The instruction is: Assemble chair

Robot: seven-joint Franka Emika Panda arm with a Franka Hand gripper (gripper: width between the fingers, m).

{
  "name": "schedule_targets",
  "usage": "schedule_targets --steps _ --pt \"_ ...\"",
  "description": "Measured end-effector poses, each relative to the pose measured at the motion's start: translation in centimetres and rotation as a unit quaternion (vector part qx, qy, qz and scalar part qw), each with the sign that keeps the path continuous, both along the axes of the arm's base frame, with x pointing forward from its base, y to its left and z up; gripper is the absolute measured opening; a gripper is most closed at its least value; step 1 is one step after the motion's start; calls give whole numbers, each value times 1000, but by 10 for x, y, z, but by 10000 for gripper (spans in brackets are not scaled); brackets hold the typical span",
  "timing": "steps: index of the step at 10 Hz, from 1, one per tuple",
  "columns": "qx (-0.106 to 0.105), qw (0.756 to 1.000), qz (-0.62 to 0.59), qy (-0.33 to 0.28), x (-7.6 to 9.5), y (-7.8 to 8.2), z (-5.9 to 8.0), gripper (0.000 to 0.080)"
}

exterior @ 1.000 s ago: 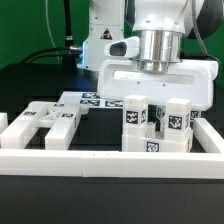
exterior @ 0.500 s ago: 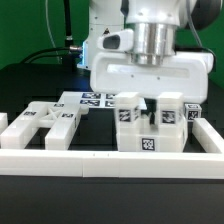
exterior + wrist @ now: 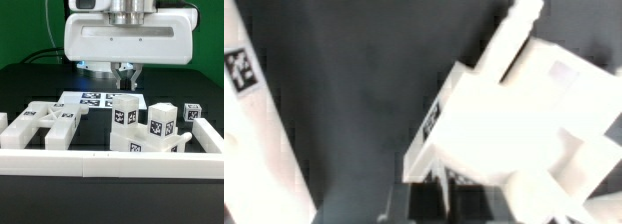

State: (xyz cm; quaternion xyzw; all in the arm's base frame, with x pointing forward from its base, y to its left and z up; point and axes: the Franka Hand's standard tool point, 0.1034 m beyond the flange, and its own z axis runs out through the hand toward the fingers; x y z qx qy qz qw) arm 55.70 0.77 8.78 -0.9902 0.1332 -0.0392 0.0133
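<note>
A broad white plastic hand housing with rounded corners (image 3: 130,40) makes up most of the arm's visible body, and its face has a long recessed horizontal slot. Above it sits a silver-grey banded metal wrist collar (image 3: 131,10). Below hangs the two-finger gripper (image 3: 127,85) with slim dark fingers (image 3: 123,76) (any screws are too small to make out). A glossy white arm link (image 3: 85,5) shows behind.

White, blocky chair parts (image 3: 150,128) — tagged

Robot lab, blk table (image 3: 30,85), tagged parts (image 3: 135,140) (green wall (image 3: 20,30))
</note>
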Motion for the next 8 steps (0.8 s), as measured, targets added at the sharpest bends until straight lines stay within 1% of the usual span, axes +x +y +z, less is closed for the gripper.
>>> schedule_targets --steps 2,3,4,5,6,7,8 --pt "0 1000 1 1 -1 0 -1 2" --pt "1 1000 -16 2 -1 2 -5 175" --pt "0 1000 -23 2 -1 6 -11 382" --pt "-1 1000 -22 0 1 7 -12 382" --pt "-1 1000 -22 0 1 6 -12 574" --pt "-1 1000 -26 1 0 6 -12 574" --pt "0 999 -34 1 0 6 -12 632"
